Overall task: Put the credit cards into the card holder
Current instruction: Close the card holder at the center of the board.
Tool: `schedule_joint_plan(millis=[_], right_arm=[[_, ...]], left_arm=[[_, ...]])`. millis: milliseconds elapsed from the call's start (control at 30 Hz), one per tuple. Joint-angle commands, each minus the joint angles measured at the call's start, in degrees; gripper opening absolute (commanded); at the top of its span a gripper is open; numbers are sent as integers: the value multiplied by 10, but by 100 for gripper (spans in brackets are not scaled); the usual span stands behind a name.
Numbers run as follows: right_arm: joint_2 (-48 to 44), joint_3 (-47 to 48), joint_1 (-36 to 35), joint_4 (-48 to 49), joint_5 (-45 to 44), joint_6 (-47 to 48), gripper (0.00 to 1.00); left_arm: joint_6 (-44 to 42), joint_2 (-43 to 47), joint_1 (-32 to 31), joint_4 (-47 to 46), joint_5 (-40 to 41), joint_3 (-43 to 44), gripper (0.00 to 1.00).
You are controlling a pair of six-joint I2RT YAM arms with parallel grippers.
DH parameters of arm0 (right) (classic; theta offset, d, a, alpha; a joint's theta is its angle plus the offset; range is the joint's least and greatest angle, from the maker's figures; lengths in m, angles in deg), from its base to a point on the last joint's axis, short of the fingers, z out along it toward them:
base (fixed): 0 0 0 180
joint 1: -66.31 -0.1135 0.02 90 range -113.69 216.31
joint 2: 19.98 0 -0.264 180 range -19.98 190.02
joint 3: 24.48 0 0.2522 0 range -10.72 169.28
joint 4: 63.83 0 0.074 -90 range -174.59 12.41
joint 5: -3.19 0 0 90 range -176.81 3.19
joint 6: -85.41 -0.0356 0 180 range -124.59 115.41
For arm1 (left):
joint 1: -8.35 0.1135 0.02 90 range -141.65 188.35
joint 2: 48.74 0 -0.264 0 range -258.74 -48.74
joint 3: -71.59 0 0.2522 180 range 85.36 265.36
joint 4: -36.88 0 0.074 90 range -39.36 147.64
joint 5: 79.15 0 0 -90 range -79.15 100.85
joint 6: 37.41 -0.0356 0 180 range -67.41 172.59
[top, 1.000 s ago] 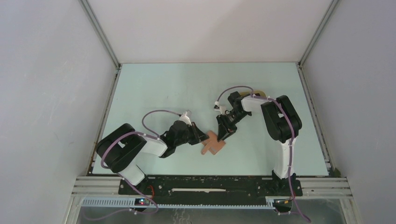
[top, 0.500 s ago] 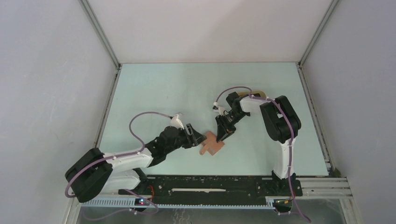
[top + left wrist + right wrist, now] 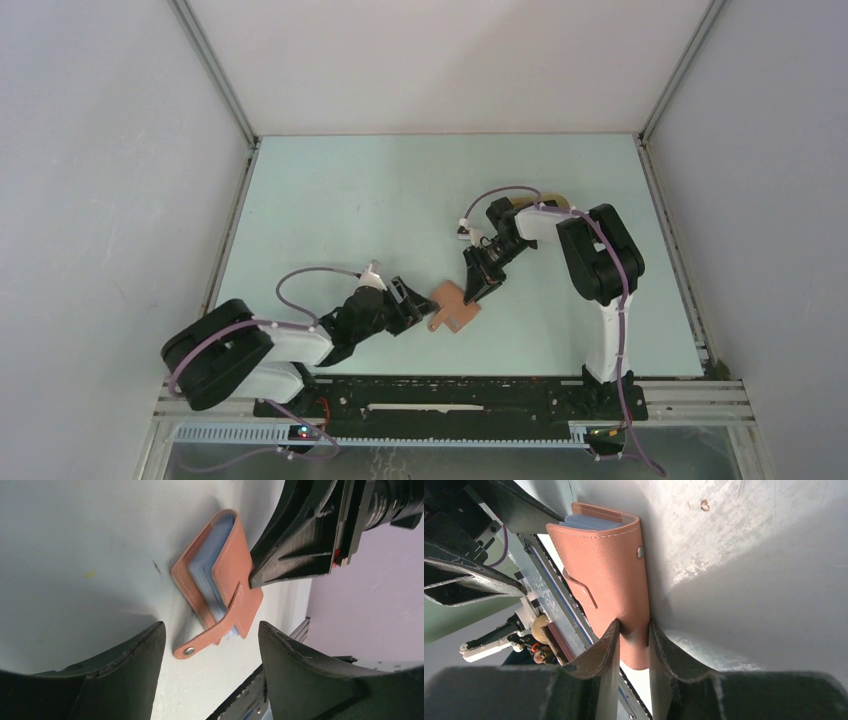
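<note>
The reddish-brown card holder [image 3: 455, 309] lies near the table's front middle, folded, with pale blue sleeves [image 3: 210, 562] showing at its edge and its snap strap [image 3: 200, 645] sticking out loose. My right gripper [image 3: 477, 288] is shut on one end of the card holder [image 3: 604, 575], fingers [image 3: 606, 642] pinching the leather. My left gripper [image 3: 210, 630] stands open just short of the strap, nothing between its jaws; in the top view it [image 3: 413, 303] sits to the holder's left. No credit cards are in view.
A tan oval tray [image 3: 553, 198] peeks out behind the right arm at mid-right. The black base rail [image 3: 450, 395] runs along the near edge, close to the holder. Grey walls enclose the pale table [image 3: 350, 200].
The left gripper has opened and drawn back a little to the near left, off the card holder. The right gripper has tightened on the holder and stayed in place.
</note>
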Motion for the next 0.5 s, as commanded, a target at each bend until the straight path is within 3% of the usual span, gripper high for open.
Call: schedule_joint_plan(millis=[0,233,467], right_arm=[[12,-7,0,26,-33,4,30],[13,-7,-1,25,-11,4,30],[12,-7,-3,22,11,5,30]], left_arm=[[72,-67,-4,-104,27,-6,74],[115,-186,-11,-221,31,-2,78],[104,-186,-16,-200,34,17,73]])
